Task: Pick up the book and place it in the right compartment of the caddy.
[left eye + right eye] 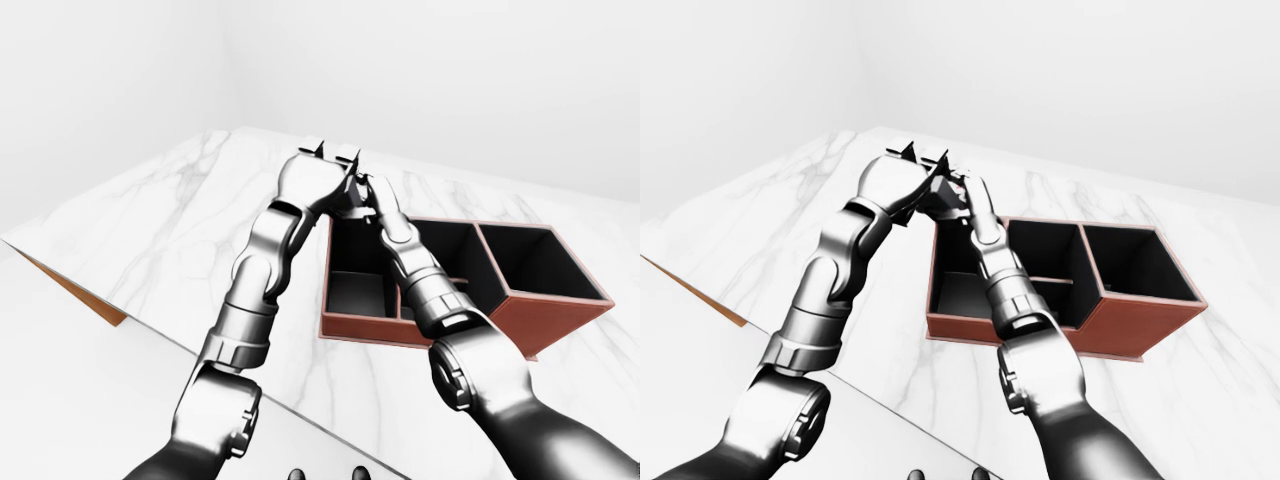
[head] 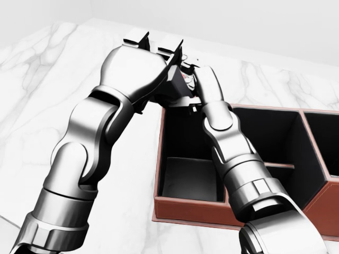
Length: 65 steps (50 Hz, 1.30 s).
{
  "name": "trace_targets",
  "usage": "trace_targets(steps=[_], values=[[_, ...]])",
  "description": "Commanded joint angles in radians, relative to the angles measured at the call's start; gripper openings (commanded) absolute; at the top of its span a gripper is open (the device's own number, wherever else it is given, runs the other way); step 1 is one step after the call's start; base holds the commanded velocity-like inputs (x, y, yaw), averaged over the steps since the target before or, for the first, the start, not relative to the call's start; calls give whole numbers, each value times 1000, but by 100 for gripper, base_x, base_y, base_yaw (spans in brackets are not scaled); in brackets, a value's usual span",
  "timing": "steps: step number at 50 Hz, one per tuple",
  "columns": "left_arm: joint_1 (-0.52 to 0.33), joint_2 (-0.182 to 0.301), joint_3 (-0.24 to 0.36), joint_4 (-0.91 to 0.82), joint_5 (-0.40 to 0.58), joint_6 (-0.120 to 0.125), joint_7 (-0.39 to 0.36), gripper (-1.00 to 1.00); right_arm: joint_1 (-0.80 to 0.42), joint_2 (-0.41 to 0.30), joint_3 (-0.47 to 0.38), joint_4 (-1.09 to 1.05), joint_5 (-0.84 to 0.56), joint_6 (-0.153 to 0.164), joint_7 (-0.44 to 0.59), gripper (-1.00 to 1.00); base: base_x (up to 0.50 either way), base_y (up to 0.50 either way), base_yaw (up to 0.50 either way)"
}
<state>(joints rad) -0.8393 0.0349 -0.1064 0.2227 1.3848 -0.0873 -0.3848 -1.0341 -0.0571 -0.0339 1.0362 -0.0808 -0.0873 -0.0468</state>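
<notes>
Dark book (image 2: 177, 87) sits pinched between our left hand (image 2: 140, 66) and right hand (image 2: 204, 84) in the head view, fingers pressed on it, above the caddy's (image 2: 190, 203) upper-left corner. In the right-eye view, the right compartment (image 1: 1130, 265) lies well apart; next we carry it rightward.

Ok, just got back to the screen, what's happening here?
Both hands meet above the top-left corner of the caddy in the head view. The left hand holds a dark book, with the right hand pressed against it. A red patterned mug is mostly hidden behind them. The book isn't in any compartment yet.
</notes>
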Motion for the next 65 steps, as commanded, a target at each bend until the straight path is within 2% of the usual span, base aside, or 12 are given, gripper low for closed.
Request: trace_targets(steps=[1, 28, 29, 30, 50, 65], values=[[4, -14, 7, -37, -7, 0, 7, -100, 4, 0, -11, -14, -14, 0, -7, -100, 0, 0, 0], [-35, -8, 16, -42, -13, 0, 4, -100, -5, -3, -13, -37, -12, 0, -17, -100, 0, 0, 0], [-35, -11, 17, -47, -12, 0, 4, -80, -4, -3, -13, -39, -12, 0, -17, -100, 0, 0, 0], [-35, -17, 17, -55, -20, 0, -8, 100, -2, -2, -12, -38, -12, 0, -17, -100, 0, 0, 0], [-21, -21, 10, -75, -29, 1, -29, 100, -2, -2, -12, -38, -9, 0, -16, -100, 0, 0, 0], [51, -42, -1, -187, -47, 6, -110, 100, -42, -31, -24, 3, -7, 0, -14, -100, 0, 0, 0]])
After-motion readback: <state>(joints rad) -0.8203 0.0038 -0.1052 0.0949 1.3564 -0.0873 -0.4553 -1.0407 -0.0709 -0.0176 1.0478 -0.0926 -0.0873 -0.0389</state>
